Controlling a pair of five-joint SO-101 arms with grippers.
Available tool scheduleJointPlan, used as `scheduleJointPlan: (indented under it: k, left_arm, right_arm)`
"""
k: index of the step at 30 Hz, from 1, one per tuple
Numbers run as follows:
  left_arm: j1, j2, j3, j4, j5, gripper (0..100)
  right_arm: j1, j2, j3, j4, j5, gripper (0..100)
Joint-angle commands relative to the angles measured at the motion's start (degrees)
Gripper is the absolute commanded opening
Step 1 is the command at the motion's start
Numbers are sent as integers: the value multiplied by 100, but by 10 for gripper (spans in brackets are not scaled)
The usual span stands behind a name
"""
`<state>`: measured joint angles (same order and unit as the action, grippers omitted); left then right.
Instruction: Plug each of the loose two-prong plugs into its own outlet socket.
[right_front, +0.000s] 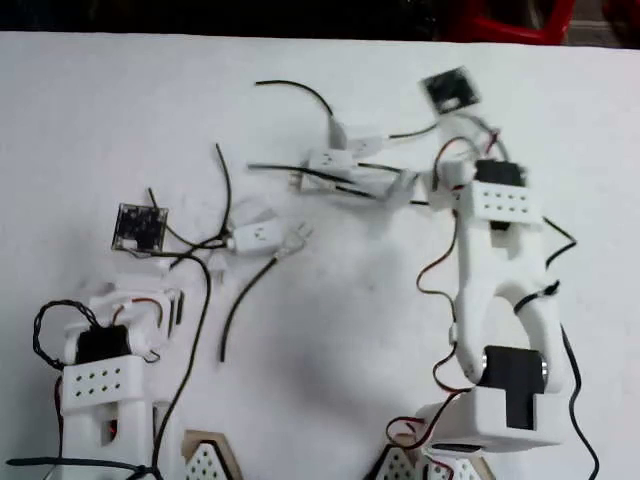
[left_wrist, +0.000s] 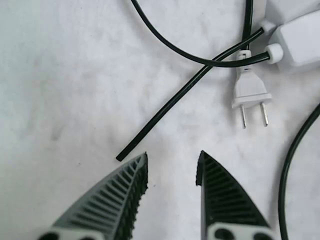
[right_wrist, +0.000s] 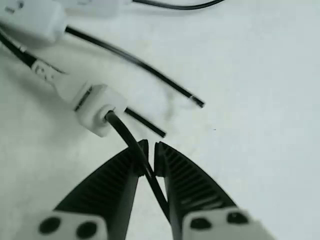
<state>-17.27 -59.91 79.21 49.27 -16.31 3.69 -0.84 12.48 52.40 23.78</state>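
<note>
A loose white two-prong plug (left_wrist: 250, 92) lies on the white table, its prongs pointing toward my left gripper (left_wrist: 171, 160), which is open with nothing between its fingers. In the high view this plug (right_front: 297, 237) lies beside a white outlet socket (right_front: 255, 235). More white sockets (right_front: 330, 160) with black cords cluster at the table's middle back. My right gripper (right_wrist: 151, 147) is shut on the black cord (right_wrist: 117, 125) just behind a white connector block (right_wrist: 95, 110). In the high view the right gripper (right_front: 440, 180) sits at the right end of that cluster.
Cut ends of black cords (left_wrist: 120, 157) lie loose on the table (right_front: 330, 360). Two small circuit boards (right_front: 140, 227) (right_front: 450, 90) are mounted on my wrists, at the left and at the back right. A red object (right_front: 510, 20) stands beyond the far edge.
</note>
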Motion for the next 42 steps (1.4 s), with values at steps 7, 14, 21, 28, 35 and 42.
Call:
scheduleJointPlan:
  k: [7,14,21,28,35,42]
  left_arm:
    - [-13,-119,-44,-149,-79,170]
    - [-13,-119,-44,-149,-79,170]
    - [-13,-119,-35,-149,-79,170]
    - [-13,-119,-35,-149,-79,170]
    - [-13,-119,-35,-149,-79,170]
    - [-13,-119,-35,-149,-79,170]
  right_arm:
    - [884,-259,-484,-1499,-1433,17]
    - [919,31,-501,-2141,-1846,17]
    - [927,558,-501,-2290,-1820,166]
    - [910,-374,-501,-1323,-1811,226]
    - [426,-1385,-484,-75,-1811,226]
    - [-664,-1385,-448,822,-1811,225]
